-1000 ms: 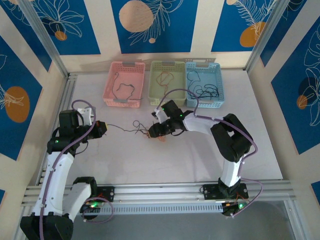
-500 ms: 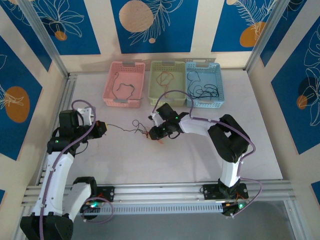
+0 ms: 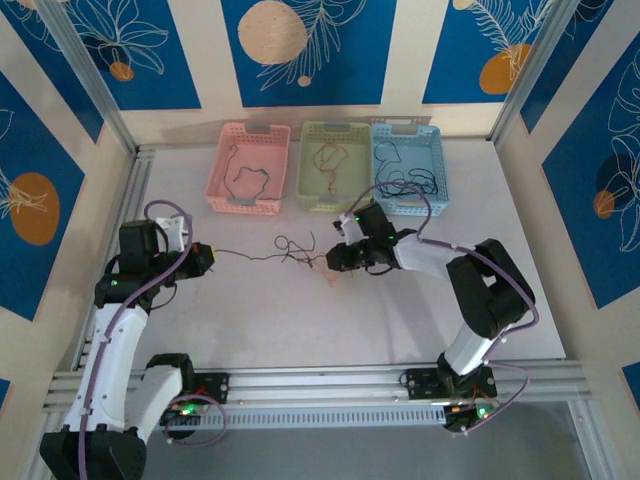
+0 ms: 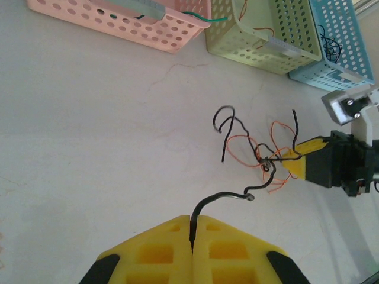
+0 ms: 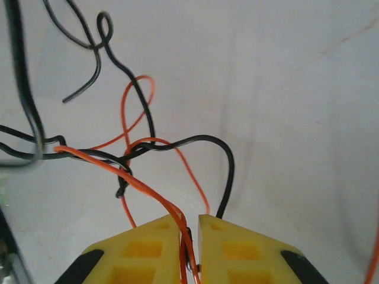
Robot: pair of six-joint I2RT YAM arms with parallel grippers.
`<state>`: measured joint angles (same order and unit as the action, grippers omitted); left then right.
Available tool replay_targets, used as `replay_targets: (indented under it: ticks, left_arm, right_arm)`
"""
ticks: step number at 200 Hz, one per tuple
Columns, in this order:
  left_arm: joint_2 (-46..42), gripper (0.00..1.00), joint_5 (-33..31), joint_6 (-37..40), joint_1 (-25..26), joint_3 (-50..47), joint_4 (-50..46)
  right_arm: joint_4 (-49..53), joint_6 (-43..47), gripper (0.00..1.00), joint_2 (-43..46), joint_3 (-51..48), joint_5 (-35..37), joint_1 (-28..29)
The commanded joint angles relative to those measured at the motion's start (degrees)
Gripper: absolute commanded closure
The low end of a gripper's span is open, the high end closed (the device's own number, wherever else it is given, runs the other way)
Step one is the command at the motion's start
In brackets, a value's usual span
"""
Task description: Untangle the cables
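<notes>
The cables form a small clump of black and orange strands mid-table. My left gripper sits to its left, shut on the end of a black cable that leads to the clump. The left gripper has its yellow fingers pressed together on that strand. My right gripper is at the clump's right side. In the right wrist view the right gripper is closed to a narrow slit on an orange cable. A black cable loops just in front of it.
Three baskets stand in a row at the back: pink, green and blue, each holding loose wires. The pink basket and green basket lie beyond the clump. Bare table surrounds the clump.
My right gripper has closed on the orange cable and moved right, dragging the clump a little rightward. The left arm has stayed still, holding the black cable.
</notes>
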<state>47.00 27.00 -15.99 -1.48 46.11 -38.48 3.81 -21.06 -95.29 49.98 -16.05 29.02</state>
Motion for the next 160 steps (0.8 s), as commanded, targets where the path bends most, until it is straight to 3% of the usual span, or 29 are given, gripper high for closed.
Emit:
replay_targets:
  ticks: [1, 66, 97, 160]
  left_arm:
    - [-0.7, 1.0, -0.2, 0.3, 0.2, 0.2, 0.1]
    - [-0.9, 1.0, -0.4, 0.3, 0.2, 0.3, 0.0]
    - [-0.9, 1.0, -0.4, 0.3, 0.2, 0.3, 0.0]
    - [-0.7, 1.0, -0.2, 0.3, 0.2, 0.2, 0.1]
  right_arm:
    - [-2.3, -3.7, 0.85, 1.8, -3.0, -5.6, -4.6]
    - [-6.6, -11.9, 1.0, -0.2, -6.5, -10.2, -14.8]
    - [-6.6, -12.9, 1.0, -0.9, -7.2, -10.9, -17.0]
    - [-6.3, -12.1, 0.78, -2.5, -5.7, -12.7, -14.8]
